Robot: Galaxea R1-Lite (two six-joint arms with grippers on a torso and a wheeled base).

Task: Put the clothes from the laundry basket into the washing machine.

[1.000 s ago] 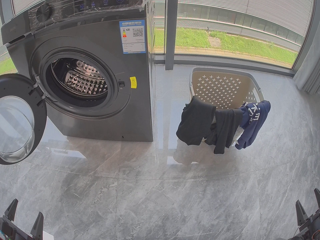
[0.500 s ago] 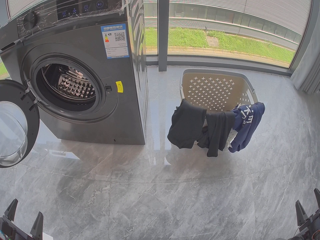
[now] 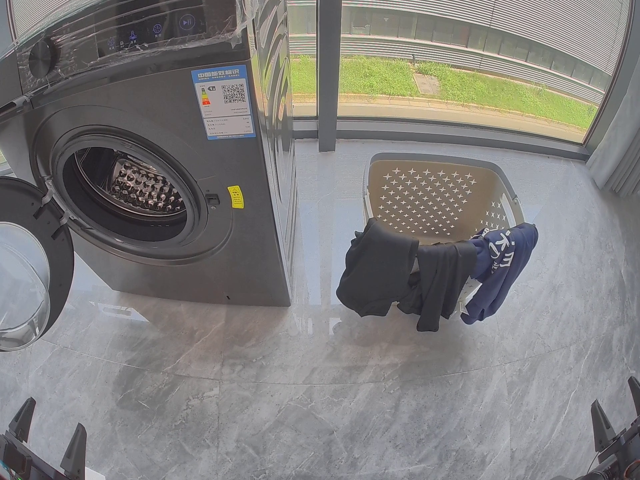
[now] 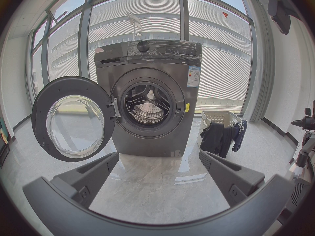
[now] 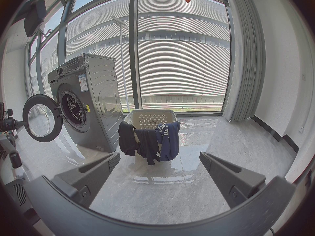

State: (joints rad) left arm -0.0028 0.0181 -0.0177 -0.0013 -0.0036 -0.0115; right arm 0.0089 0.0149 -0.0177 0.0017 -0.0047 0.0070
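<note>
A grey washing machine (image 3: 167,101) stands at the left with its round door (image 3: 27,268) swung open and its steel drum (image 3: 133,191) bare inside. To its right sits a beige laundry basket (image 3: 433,188). Over the basket's front rim hang two black garments (image 3: 377,268) (image 3: 440,281) and a navy blue one (image 3: 500,268). My left gripper (image 3: 52,421) is open, low at the near left, far from the machine (image 4: 154,99). My right gripper (image 3: 615,400) is open too, low at the near right, well short of the basket (image 5: 151,117). Nothing sits between either pair of fingers.
A glass window wall with a dark post (image 3: 328,61) runs behind the machine and basket. A pale curtain (image 3: 620,148) hangs at the far right. Bare grey marble floor (image 3: 320,395) lies between me and both objects. The open door juts out to the left.
The whole head view has shifted, so the camera moved: machine and basket now sit lower and slightly left in the picture. Both grippers hold the same place, open.
</note>
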